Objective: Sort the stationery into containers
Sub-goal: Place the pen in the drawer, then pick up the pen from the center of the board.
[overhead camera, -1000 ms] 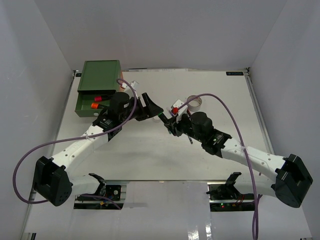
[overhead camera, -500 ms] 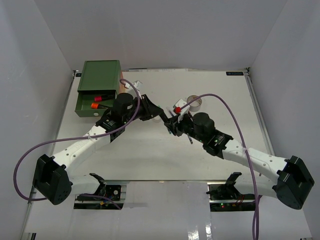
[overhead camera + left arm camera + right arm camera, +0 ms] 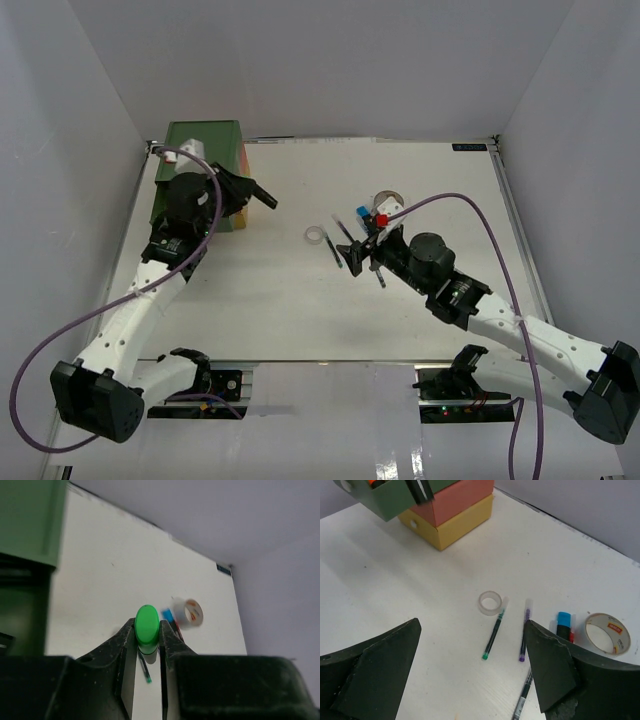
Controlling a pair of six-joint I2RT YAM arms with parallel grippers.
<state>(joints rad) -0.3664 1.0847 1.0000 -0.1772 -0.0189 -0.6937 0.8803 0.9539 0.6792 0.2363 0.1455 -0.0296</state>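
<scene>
Left jaws: narrow, pinched on the green marker point(image 3: 147, 624). You've got it up by the chest point(image 3: 200, 145) at the far left corner of the surface point(image 3: 250, 310).

Right jaws: spread wide with nothing in them, hanging over the loose stuff mid-surface.

Green drawer point(image 3: 390, 500): pulled out, with something orange-capped peeking over its edge. So it looks like you've got at least one marker filed already.

Orange drawer point(image 3: 462, 497) and yellow drawer point(image 3: 457, 527): both shut, so I can't tell what's inside.

Not sorted yet: the tape ring point(image 3: 490, 602), with the pens point(image 3: 492, 632) just beside it. Past those is the blue marker point(image 3: 563, 622), with the tape roll point(image 3: 607, 632) right next to it, nearer the far edge.

Progress: I'd call it early. You've got one marker in hand and maybe one or two put away. The pens and both tapes haven't gone in yet.

Next, my guess: drop the green marker into the green drawer, then start on the pile.
</scene>
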